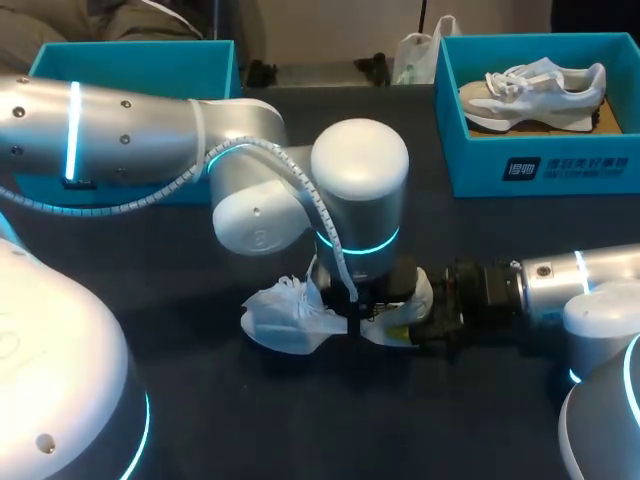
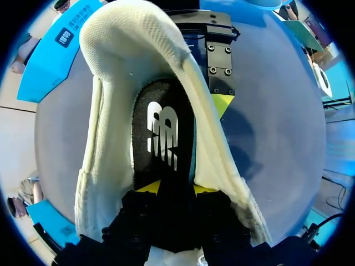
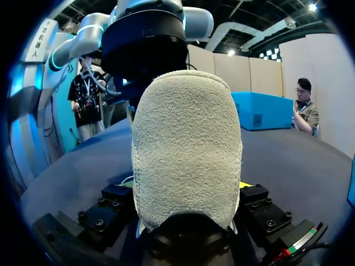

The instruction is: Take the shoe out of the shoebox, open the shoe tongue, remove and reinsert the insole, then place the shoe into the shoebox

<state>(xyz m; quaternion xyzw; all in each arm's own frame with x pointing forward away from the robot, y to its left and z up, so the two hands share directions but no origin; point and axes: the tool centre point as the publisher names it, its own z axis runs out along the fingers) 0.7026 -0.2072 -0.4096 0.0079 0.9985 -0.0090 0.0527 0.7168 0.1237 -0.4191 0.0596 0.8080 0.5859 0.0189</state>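
The white shoe lies near the middle of the bench, partly hidden under the left arm. The left end effector reaches into the shoe's opening, fingers closed on the black insole, and their tips barely show. The right end effector clasps the heel from both sides, its fingers largely covered. At the far right corner the shoebox holds a second shoe. An open box, partly behind the arm, sits at the far left.

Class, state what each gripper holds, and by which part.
Left gripper pinches the black insole at its near end; right gripper clamps the shoe by its heel.
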